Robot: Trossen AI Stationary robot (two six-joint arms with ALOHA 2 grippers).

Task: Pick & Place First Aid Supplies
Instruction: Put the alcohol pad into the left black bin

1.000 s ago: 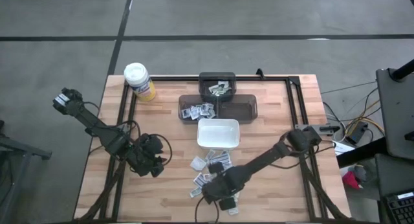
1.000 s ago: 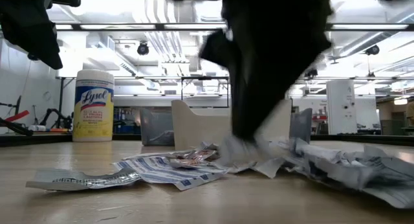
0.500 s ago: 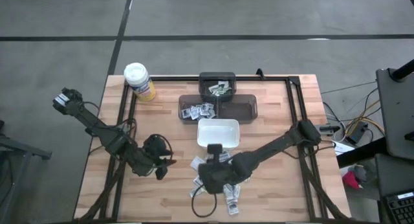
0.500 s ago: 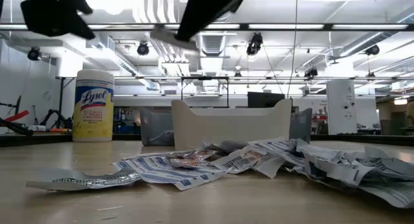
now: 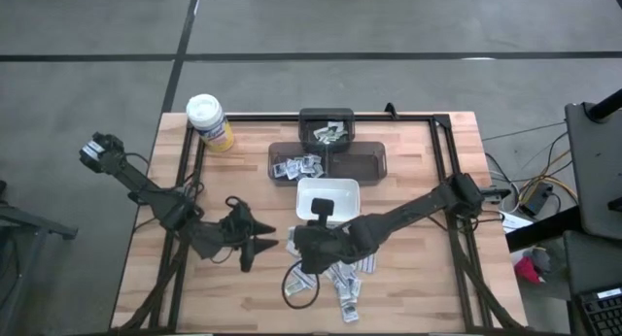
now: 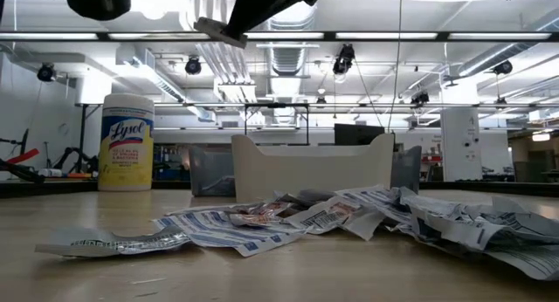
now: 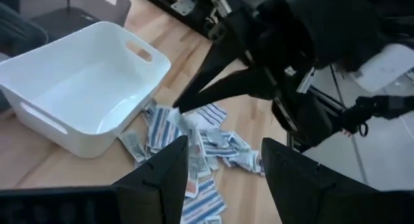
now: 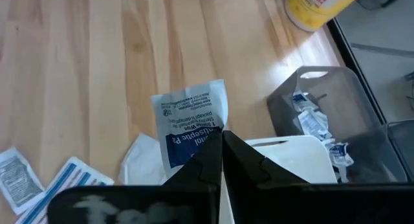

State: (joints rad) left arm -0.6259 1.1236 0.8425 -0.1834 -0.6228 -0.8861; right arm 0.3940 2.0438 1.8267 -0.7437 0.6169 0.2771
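Left end effector (image 5: 255,243): fingers spread, empty, hovering over bare tabletop (image 5: 408,287), beside packet heap (image 5: 330,273).

Right end effector (image 5: 294,243): pinched shut on one blue-print packet (image 8: 189,125), lifted clear of heap, which lies just under and behind it.

Step, by my reading: carry phase.

White dish (image 5: 328,194) just ahead; grey bins (image 5: 364,161) beyond already hold packets.

Next: packet's coming move unclear; which receptacle, if any, also unclear.

Held packet (image 8: 189,123) lower edge hidden; print perhaps illegible.
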